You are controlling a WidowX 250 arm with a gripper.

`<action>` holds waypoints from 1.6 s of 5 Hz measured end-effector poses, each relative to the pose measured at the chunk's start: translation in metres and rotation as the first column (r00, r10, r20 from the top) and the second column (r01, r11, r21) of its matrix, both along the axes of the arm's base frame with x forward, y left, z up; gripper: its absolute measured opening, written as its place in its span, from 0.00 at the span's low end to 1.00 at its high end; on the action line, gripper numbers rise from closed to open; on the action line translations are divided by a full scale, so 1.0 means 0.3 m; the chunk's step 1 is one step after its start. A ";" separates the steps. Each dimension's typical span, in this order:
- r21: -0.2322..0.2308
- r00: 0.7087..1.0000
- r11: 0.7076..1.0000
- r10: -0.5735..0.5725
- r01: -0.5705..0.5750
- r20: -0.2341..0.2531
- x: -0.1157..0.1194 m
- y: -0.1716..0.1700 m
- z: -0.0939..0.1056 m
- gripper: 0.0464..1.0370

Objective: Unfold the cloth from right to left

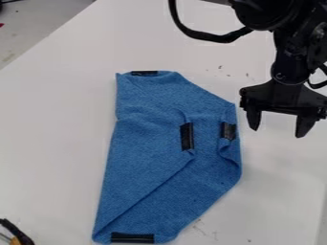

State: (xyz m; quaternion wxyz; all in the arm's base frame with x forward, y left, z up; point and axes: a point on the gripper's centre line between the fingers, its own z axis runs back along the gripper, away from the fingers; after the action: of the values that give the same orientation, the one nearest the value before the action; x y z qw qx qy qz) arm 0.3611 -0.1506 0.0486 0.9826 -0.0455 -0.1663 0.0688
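Observation:
My gripper (278, 128) hangs at the upper right, to the right of the cloth and apart from it, its two fingers spread with nothing between them. The blue cloth (144, 148) lies at the middle of the white table, partly folded over itself, with a slanting fold edge running from its centre down to the lower left. Black strips mark it at the top edge, near the centre, by the right edge and at the bottom. The right side is also turned in near its strip.
The white table (57, 124) spreads around the cloth, its edge slanting across the upper left. A dark cable loops from the arm at the top. A black and orange object (17, 234) sits in the bottom left corner.

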 end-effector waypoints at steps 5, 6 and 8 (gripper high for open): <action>0.115 0.989 0.986 0.130 -0.121 -0.076 -0.134 0.279 -0.032 0.96; 0.104 0.985 0.984 0.152 -0.143 -0.078 -0.156 0.306 -0.066 0.96; 0.103 0.983 0.982 0.167 -0.158 -0.078 -0.164 0.347 -0.083 0.91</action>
State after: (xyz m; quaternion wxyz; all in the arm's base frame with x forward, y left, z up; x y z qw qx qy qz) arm 0.3120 -0.0464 0.0238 0.9811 0.0186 -0.1298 0.1425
